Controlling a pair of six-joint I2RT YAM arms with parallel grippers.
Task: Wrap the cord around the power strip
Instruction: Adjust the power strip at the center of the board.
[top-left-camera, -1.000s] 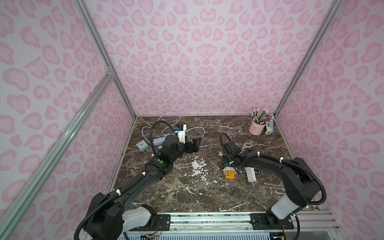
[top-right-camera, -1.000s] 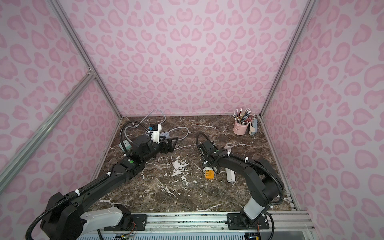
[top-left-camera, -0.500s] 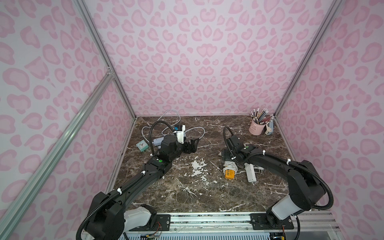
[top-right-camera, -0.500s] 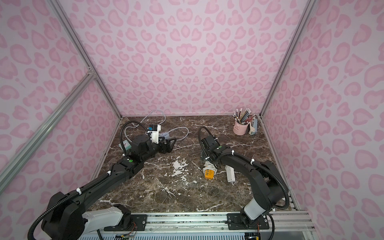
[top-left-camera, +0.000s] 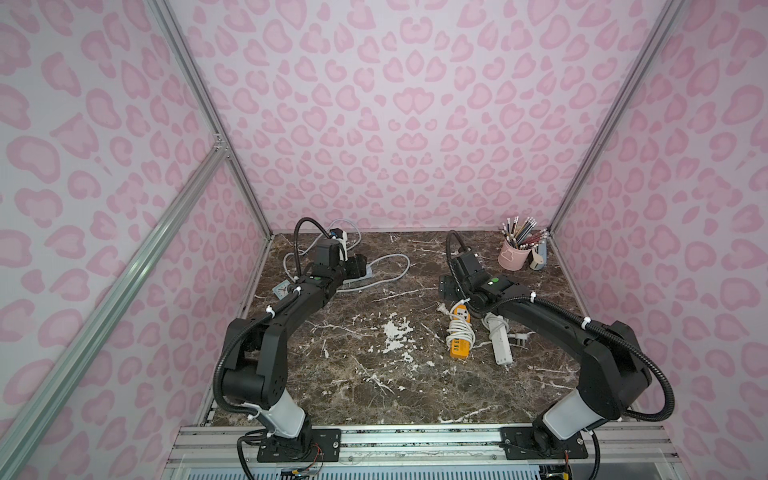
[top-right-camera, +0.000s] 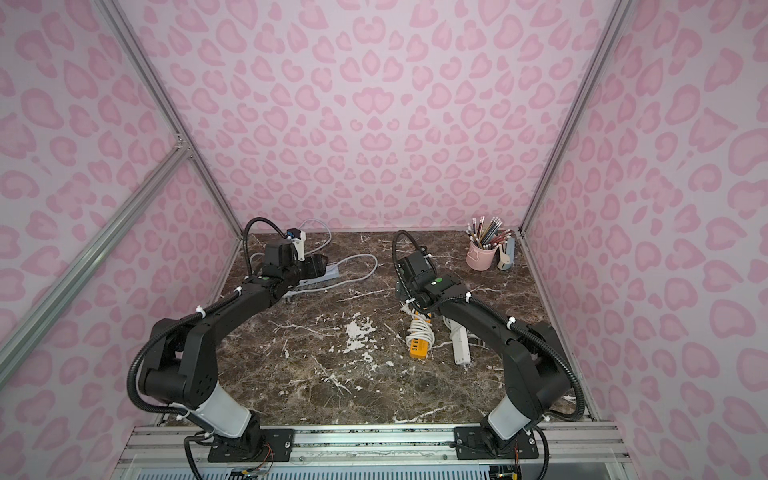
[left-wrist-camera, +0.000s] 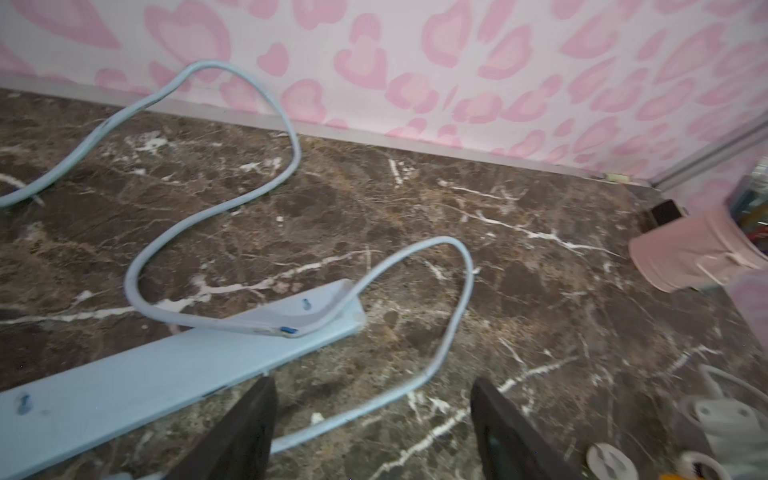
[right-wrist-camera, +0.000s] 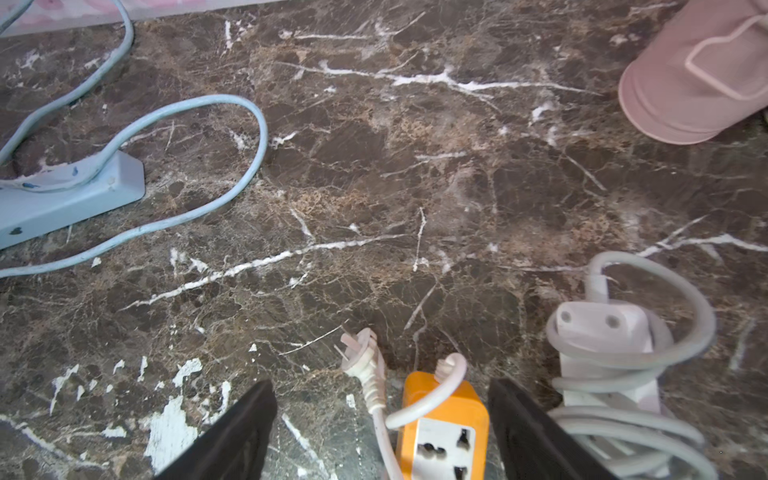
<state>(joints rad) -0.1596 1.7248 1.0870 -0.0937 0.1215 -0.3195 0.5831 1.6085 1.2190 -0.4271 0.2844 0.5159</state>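
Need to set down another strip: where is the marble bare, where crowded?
Bare: the table front between the arm bases, and the back middle between blue cord and pink cup. Crowded: back left around the blue power strip; right, the orange power strip and white power strip.

Blue power strip (left-wrist-camera: 124, 386) runs off-frame beside the left fingers (left-wrist-camera: 241, 436), and its cord (left-wrist-camera: 432, 368) passes behind them. Orange strip (right-wrist-camera: 440, 432), between the right fingers (right-wrist-camera: 232, 436), is cut off.

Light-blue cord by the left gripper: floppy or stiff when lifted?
Probably semi-stiff: the cord lies in wide smooth loops, unkinked. Likely springs back when bent. It crosses the power strip at one end, so lifting may tug that slim strip.
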